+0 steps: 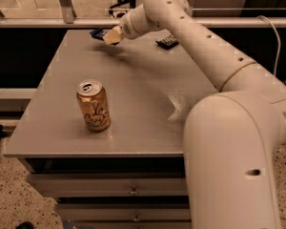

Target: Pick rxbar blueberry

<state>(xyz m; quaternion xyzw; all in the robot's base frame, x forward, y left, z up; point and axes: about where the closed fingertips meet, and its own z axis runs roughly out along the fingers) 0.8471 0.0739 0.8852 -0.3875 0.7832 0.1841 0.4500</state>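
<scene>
The rxbar blueberry (pixel 97 32) is a small dark blue wrapper at the far left of the grey table (pixel 143 104). Only its left end shows beside the tan fingers. My gripper (pixel 111 35) is at the end of the white arm that reaches across the table from the right. It is shut on the bar and holds it slightly above the tabletop, with a shadow below it.
An orange drink can (pixel 93 105) stands upright at the table's front left. A black-wrapped bar (pixel 168 42) lies at the far edge, right of the gripper. A rail and glass partition run behind the table. Drawers sit below the front edge.
</scene>
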